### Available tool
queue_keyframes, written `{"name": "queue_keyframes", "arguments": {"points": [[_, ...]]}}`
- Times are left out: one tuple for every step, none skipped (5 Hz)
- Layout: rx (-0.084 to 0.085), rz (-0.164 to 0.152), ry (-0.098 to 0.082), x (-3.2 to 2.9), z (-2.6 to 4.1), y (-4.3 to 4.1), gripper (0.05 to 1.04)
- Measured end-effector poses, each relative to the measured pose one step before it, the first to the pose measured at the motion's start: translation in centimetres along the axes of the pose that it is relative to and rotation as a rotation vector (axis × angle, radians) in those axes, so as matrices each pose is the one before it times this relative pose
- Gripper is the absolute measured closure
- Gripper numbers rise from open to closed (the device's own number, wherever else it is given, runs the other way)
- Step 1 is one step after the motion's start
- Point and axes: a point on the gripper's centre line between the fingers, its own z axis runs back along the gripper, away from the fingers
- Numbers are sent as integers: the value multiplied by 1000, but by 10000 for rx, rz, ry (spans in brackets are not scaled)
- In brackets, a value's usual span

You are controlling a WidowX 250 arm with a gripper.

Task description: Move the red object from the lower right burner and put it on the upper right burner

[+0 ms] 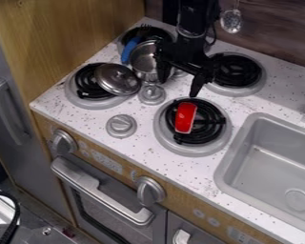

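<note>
Camera view: black two-finger gripper (pixel 178 88) hangs down from the top edge, over the middle of the stove top, above the red object in the view. Fingers spread wide – nothing held between them. Small glossy red object (pixel 185 117), longish with rounded corners, lies on the black coil of the lower right burner (pixel 208 139), left of the coil's centre and apart from the gripper. Upper right burner (pixel 238 71), black coil with a grey ring, is partly behind the gripper. Silver metal pot (pixel 142 61) at the upper left burner (pixel 153 34), a blue-handled black fork (pixel 130 49) beside it. Round silver lid (pixel 117 78) rests tilted on the lower left burner (pixel 87 89), over the coil's right part – two grey knobs (pixel 121 126) on the speckled white counter (pixel 238 110). Grey sink (pixel 269 167) at right; slotted metal spoon (pixel 231 21) hangs by the back wall.
</note>
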Motion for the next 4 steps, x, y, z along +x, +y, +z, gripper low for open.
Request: {"name": "queue_keyframes", "arguments": {"points": [[-3,-71,502,-872,-1675,-314,85],[-322,234,201,-1088,-664,-693,85],[-125,-115,289,-1124,-546,-1029,85],[-145,67,56,-110,-80,-236,85]]}}
